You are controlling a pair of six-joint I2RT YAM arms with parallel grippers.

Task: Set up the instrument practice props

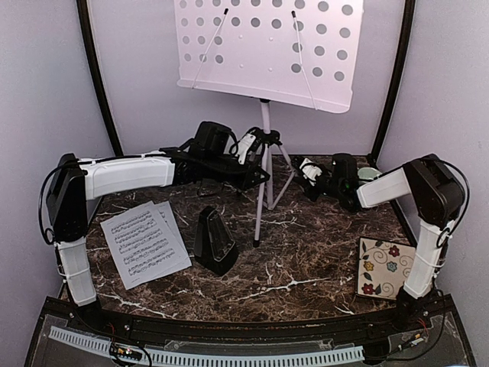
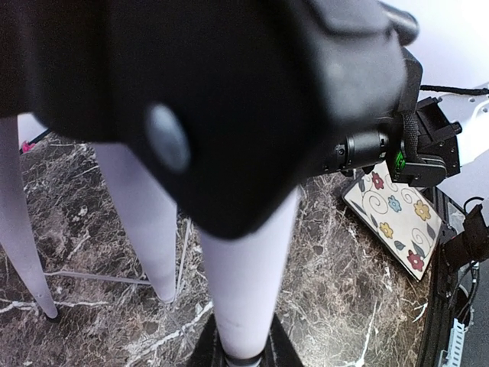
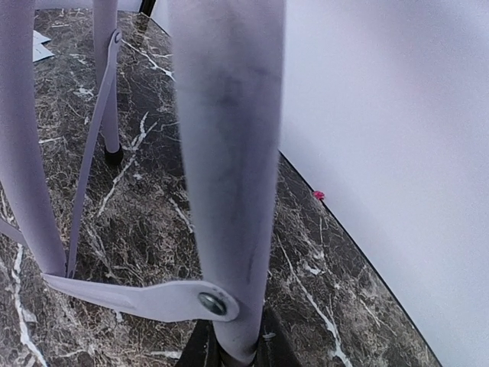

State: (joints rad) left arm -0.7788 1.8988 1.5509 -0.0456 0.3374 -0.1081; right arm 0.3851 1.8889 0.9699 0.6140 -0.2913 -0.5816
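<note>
**Practice props and two arms on the table.** The music stand (image 1: 260, 65) is standing at the back centre of the table (image 1: 306, 264), whose dark brown, marble-look surface is showing white veins. The stand's desk is a flat white sheet punched with rows of round holes. It is tilting back above a slim silver pole (image 1: 260, 206), and two thin wire page holders are lying across its face. Pale, smooth tubular legs are spreading from a black hub (image 2: 191, 99), and a flat strap brace (image 3: 137, 298) is joining one of them at a round rivet.

The left gripper (image 2: 243, 353) is reaching in at hub height. Its dark fingers are pinching, at a narrow setting, a pale tube of the stand just below the hub. The right gripper (image 3: 233, 350) is sitting low on the right side. Its jaws are likewise clamping narrowly on a leg, just beneath the riveted brace.

The two music sheets (image 1: 145, 245) are white rectangles printed with black staves. They are lying flat and overlapped at front left, well apart from the stand, and their notation is showing too small to read. The metronome (image 1: 214, 241), a small matte black pyramid, is standing upright just beside the sheets, between them and the pole.

The floral tile (image 1: 386, 267) is square and cream, with red, blue and yellow flowers and dark scrolls. It is lying at front right near the right arm's base. A pale green bowl (image 1: 369, 174) is showing partly behind the right arm.
</note>
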